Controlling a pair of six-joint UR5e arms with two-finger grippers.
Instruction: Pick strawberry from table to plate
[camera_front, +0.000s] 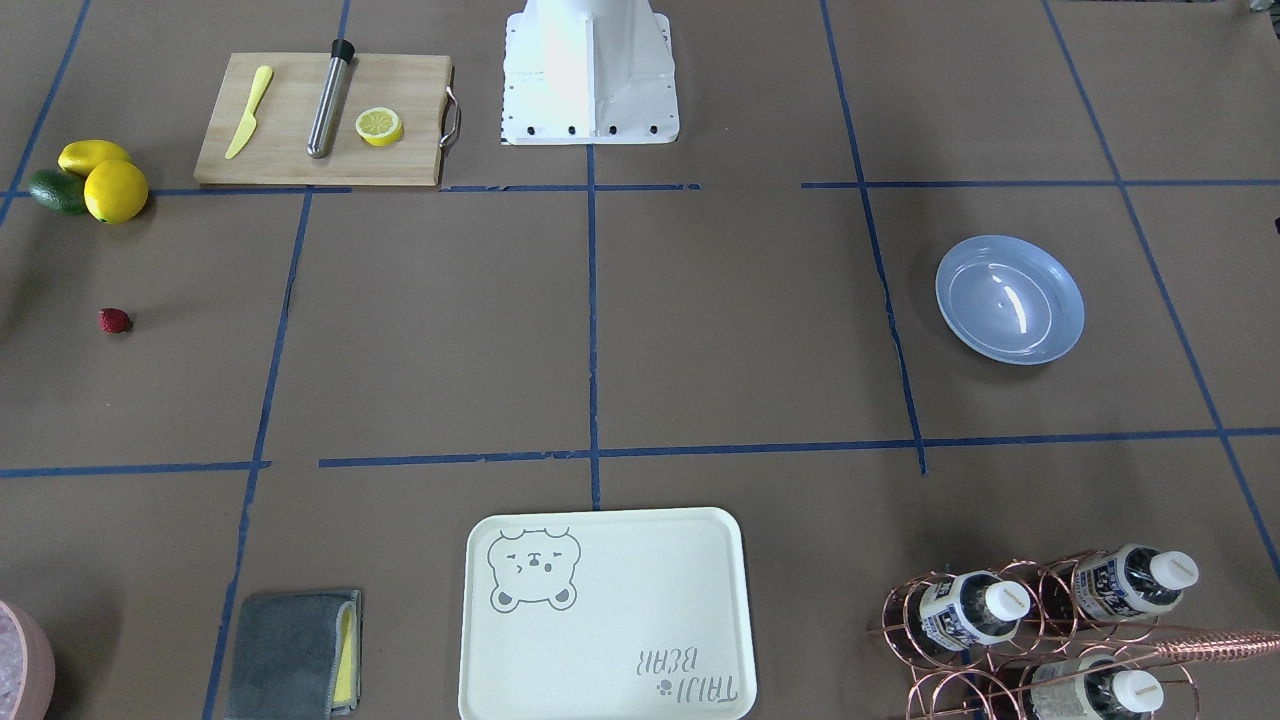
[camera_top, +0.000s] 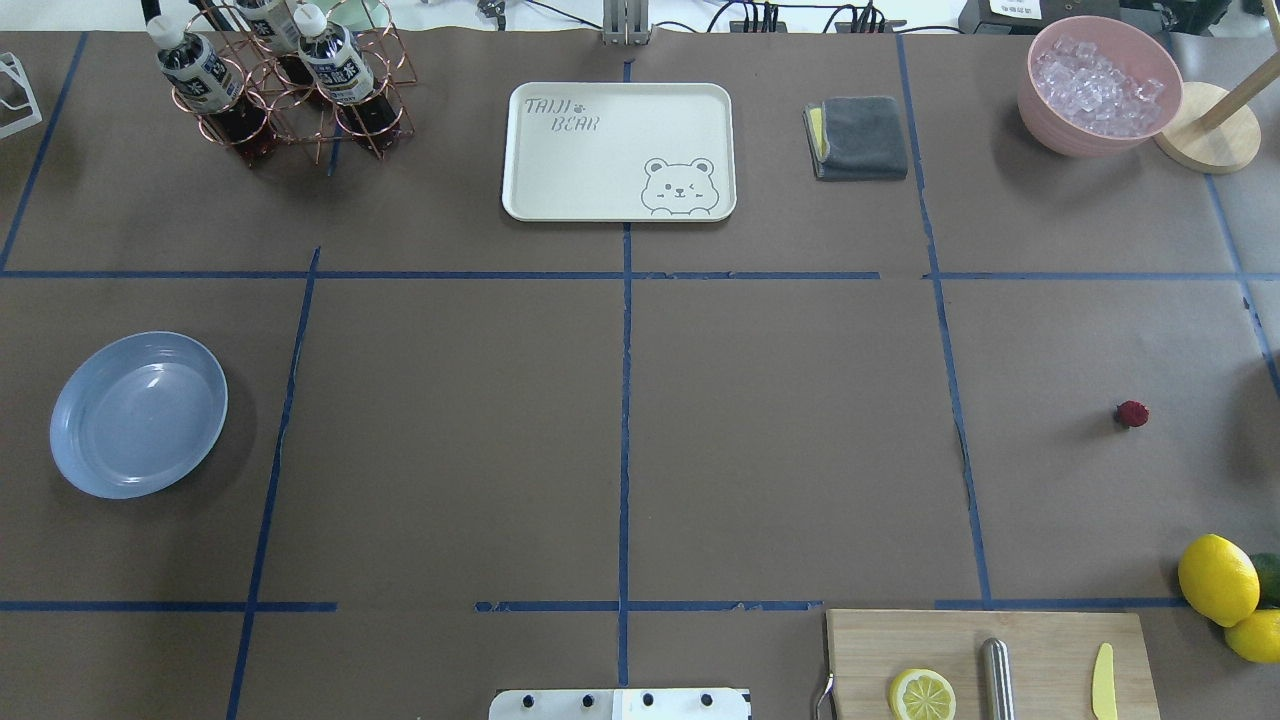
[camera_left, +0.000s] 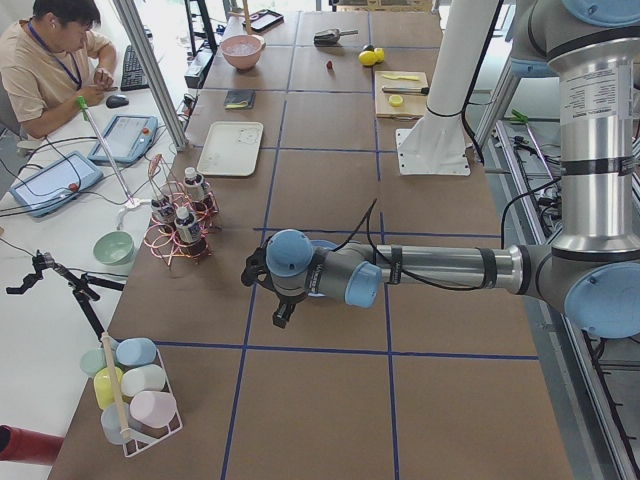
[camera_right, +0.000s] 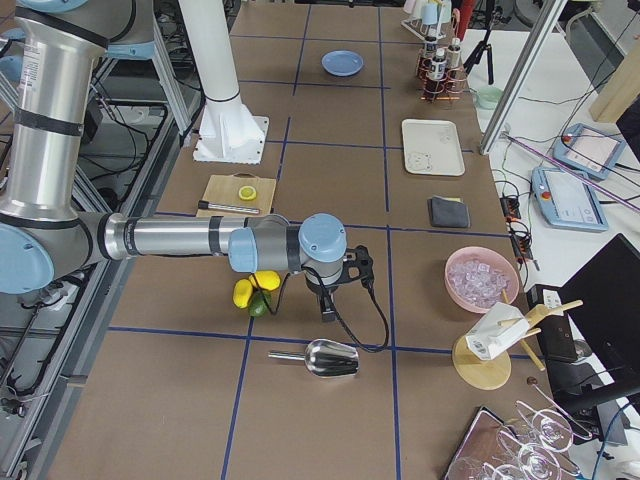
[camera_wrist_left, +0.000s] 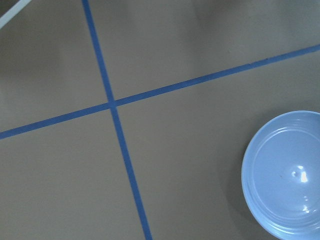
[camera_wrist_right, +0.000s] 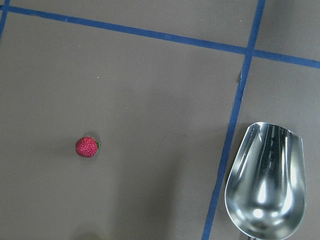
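The strawberry (camera_top: 1132, 413) is a tiny dark-red berry lying alone on the brown table (camera_top: 780, 450), far on my right side; it also shows in the front view as the strawberry (camera_front: 114, 320) and under the right wrist camera as the strawberry (camera_wrist_right: 87, 146). The light-blue plate (camera_top: 138, 414) sits empty far on my left, and the plate (camera_wrist_left: 287, 175) fills the left wrist view's lower right corner. My left gripper (camera_left: 280, 315) hangs over the table close to the plate. My right gripper (camera_right: 327, 310) hangs near the lemons. Both grippers are open.
Two lemons (camera_top: 1217, 578) and an avocado lie near the strawberry. A cutting board (camera_top: 990, 660) carries a lemon half, metal rod and yellow knife. A metal scoop (camera_wrist_right: 265, 185) lies right of the berry. A cream tray (camera_top: 618, 150), grey cloth, pink ice bowl (camera_top: 1100, 85) and bottle rack (camera_top: 280, 85) line the far edge.
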